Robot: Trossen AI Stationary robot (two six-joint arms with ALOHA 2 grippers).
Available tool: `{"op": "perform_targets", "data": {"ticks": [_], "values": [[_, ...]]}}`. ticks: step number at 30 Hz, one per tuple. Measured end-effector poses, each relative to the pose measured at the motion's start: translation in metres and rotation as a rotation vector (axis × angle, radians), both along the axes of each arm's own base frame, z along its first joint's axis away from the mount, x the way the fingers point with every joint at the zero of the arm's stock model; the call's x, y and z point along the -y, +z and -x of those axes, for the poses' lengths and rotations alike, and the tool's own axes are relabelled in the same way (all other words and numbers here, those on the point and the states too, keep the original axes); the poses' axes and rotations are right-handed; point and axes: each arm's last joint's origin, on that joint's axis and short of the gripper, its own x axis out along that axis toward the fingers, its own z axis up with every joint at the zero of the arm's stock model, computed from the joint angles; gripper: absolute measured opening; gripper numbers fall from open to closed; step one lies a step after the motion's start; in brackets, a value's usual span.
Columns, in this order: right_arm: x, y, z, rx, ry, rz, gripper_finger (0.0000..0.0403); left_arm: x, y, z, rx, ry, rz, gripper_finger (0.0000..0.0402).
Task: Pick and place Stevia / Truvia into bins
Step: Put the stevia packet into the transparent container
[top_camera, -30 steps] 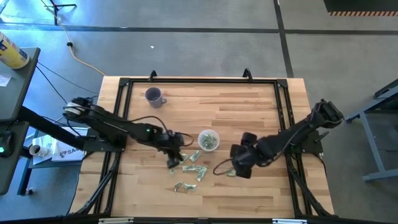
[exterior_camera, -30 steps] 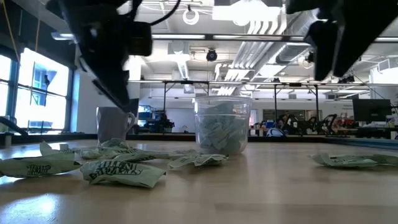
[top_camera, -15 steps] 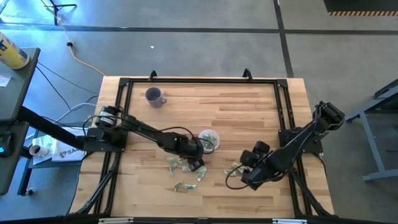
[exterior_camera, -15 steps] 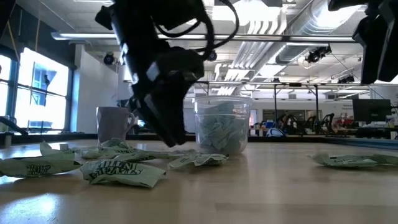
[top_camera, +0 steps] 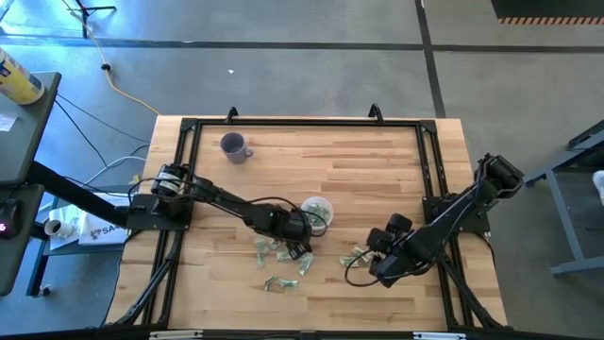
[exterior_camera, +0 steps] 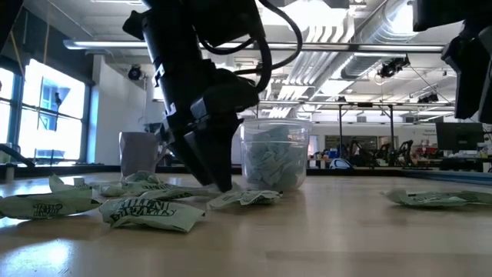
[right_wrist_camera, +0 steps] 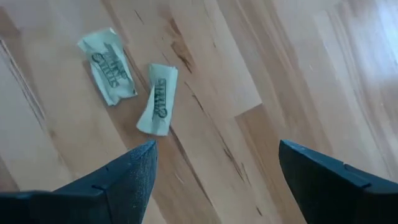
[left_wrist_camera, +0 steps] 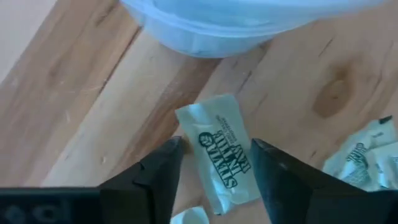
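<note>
Pale green Truvia sachets lie flat on the wooden table [top_camera: 377, 161]: a loose group [top_camera: 283, 255] on the near side of the clear cup [top_camera: 318, 212], and two [top_camera: 354, 254] by my right gripper. The cup [exterior_camera: 274, 158] holds several sachets. My left gripper [left_wrist_camera: 216, 146] is open and low over the table just beside the cup [left_wrist_camera: 249, 25], its fingers on either side of one sachet [left_wrist_camera: 225, 163] without touching it. My right gripper [right_wrist_camera: 217, 149] is wide open above bare wood, beside two sachets [right_wrist_camera: 158, 99]. In the low view only part of it [exterior_camera: 469, 61] shows.
A purple mug [top_camera: 233, 146] stands near the table's far left corner, away from both arms. A black frame rail [top_camera: 429, 170] runs around the table. Bare wood lies between the cup and the far edge. More sachets [exterior_camera: 146, 211] lie on the near left.
My left gripper has moved toward the table's right, from over the sachet pile to the cup's side, and come down close to the table. My right gripper has drawn back toward the near right corner, off the two sachets there. The sachets have stayed put.
</note>
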Motion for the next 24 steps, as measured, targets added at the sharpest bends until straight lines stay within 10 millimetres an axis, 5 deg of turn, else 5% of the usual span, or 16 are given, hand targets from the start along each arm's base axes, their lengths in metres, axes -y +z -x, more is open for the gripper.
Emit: {"op": "perform_targets", "data": {"ticks": [11,17,24], "values": [[0.004,0.001,-0.002,0.045,-0.009,0.069,0.0323,-0.004,0.006,0.009,-0.066,-0.096,-0.091,0.0025],[0.011,0.011,-0.001,0.118,-0.027,0.109,0.0323,-0.013,0.055,0.021,0.050,-0.067,-0.105,0.0036],[0.023,0.017,-0.006,0.139,-0.046,0.137,0.0323,-0.028,0.122,0.018,0.413,-0.169,-0.128,0.0021]]}}
